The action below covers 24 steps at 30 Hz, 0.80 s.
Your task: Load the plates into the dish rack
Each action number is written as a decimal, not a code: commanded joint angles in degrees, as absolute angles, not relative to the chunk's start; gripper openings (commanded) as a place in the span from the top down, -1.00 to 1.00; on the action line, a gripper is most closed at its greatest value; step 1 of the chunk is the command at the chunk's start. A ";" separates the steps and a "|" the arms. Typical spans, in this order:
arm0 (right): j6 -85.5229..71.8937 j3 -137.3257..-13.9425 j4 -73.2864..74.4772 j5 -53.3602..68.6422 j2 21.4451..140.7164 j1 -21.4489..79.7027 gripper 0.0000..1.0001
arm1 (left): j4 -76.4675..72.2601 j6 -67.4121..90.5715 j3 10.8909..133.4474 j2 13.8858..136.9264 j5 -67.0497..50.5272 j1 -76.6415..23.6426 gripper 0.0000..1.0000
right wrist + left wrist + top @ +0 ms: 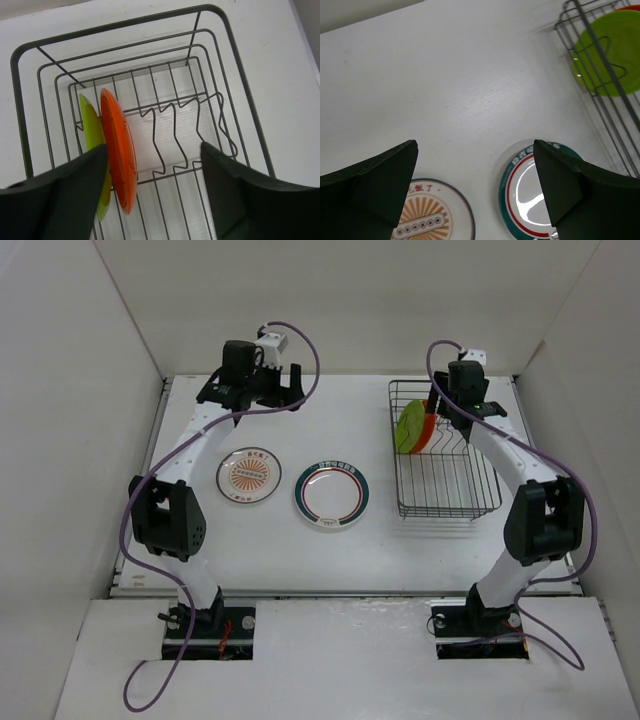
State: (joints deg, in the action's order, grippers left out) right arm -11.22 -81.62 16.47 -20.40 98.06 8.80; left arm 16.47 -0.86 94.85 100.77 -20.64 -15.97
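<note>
The lime green plate (408, 429) and the orange plate (429, 424) stand upright in the left end of the black wire dish rack (470, 505). In the right wrist view the green plate (90, 127) and the orange plate (119, 150) stand side by side between the rack's tines (167, 142). My right gripper (152, 170) is open and empty just above the rack, beside the orange plate. The sunburst plate (248, 475) and the teal-rimmed plate (332, 494) lie flat on the table. My left gripper (475, 170) is open and empty, raised above the table behind these two plates (432, 215) (530, 192).
White walls enclose the white table (300, 550) on three sides. The rack (600, 65) also shows at the right of the left wrist view, with the green plate (612, 50) in it. The rack's right slots (210, 120) hold nothing.
</note>
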 commanded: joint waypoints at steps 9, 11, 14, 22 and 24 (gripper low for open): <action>-10.81 -75.95 13.20 -1.71 77.01 7.73 -1.00 | 23.90 -10.54 83.43 94.14 -14.92 4.03 -1.00; -10.81 -71.40 7.86 12.17 74.63 7.73 -1.00 | 24.86 -12.91 79.13 93.43 -17.30 7.46 -1.00; -11.87 -70.05 4.93 24.06 74.00 9.05 -1.00 | 24.87 -16.34 73.24 93.96 -19.94 10.45 -1.00; -11.87 -68.99 3.60 27.86 72.43 14.68 -1.00 | 26.63 -19.95 69.26 100.53 -30.67 13.10 -0.80; -11.87 -68.39 3.60 27.86 72.42 16.16 -1.00 | 27.16 -19.95 69.79 102.30 -32.86 13.10 -0.73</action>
State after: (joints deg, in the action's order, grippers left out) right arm -11.81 -68.49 8.36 24.23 74.15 14.83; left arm 26.02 -17.72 69.45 100.55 -26.57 12.64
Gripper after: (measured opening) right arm 0.998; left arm 0.874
